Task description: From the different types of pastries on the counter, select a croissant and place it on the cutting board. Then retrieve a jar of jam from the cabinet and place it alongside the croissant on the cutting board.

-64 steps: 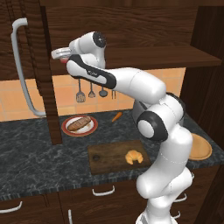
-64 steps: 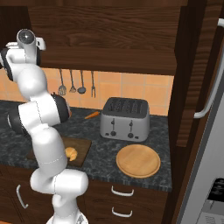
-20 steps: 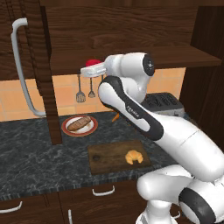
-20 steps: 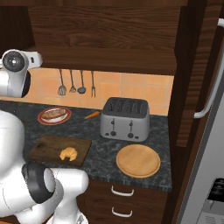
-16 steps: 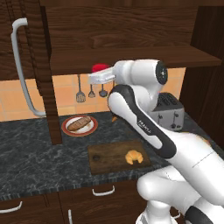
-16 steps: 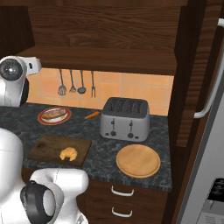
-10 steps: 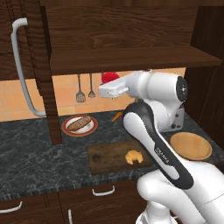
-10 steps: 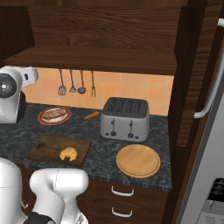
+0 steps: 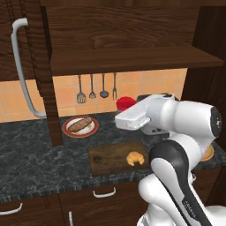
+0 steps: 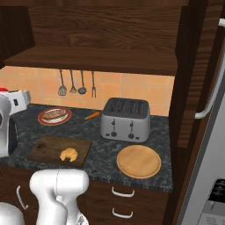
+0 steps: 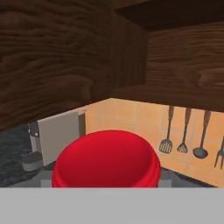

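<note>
While the gripper (image 9: 125, 109) hangs in the air above the counter (image 9: 31, 154), it carries the jar of jam (image 9: 126, 103): the red lid shows just past the end of the white hand. Fingers hidden behind jar and hand, but the jar rides clear of any surface, so judged clamped on it. In the hand view the red lid (image 11: 107, 159) sits close against the camera, low and centred.

Cutting board (image 9: 118, 157) lies on the counter lower than the jar and to its right, long axis running left-right along the counter edge. Croissant (image 9: 135, 158) rests on the board's right half; left half bare, with the dark round spot near its back-left corner.

Key relation: jar is high in the air, off to the left of the board. Likely next move is to the right.

Beyond: loaf-shaped roll on a red-rimmed plate (image 9: 79, 126) back-left; hanging utensils (image 9: 92, 88) on the tiled wall; toaster (image 10: 125, 119) and round wooden disc (image 10: 139, 161) to the right.
</note>
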